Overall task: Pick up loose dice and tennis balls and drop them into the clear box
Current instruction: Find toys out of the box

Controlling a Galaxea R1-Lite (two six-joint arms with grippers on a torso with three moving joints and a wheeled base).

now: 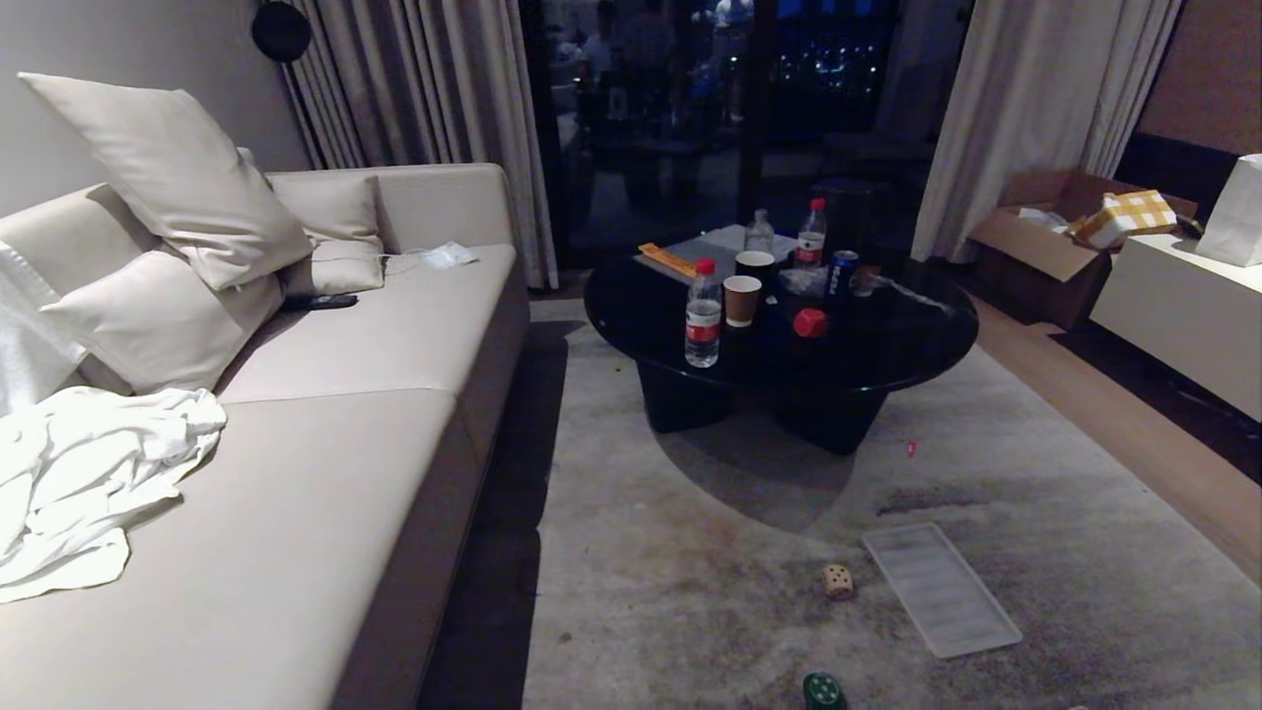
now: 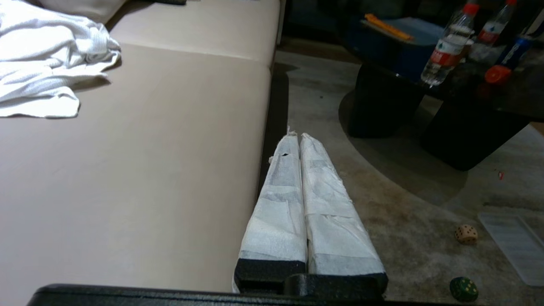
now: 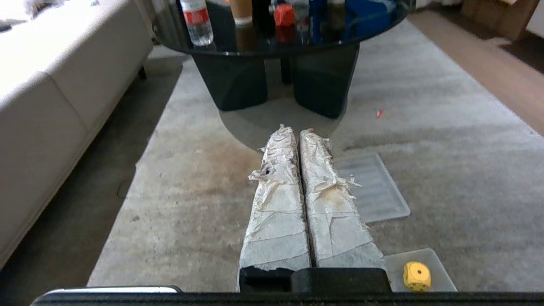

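Plainly, low in the head frame, a beige die and a green die lay on the rug, neither arm showing. At the left wrist, the left tool was pressed closed and empty, so it needed opening before descending on the beige die. At the right wrist, the right tool was equally closed, with a yellow die in the clear box at lower right.

rug: open | flanks: sofa, round table

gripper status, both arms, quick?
Left pincer: closed, holding nothing, raised beside the sofa.
Right pincer: closed, holding nothing, raised over the rug.
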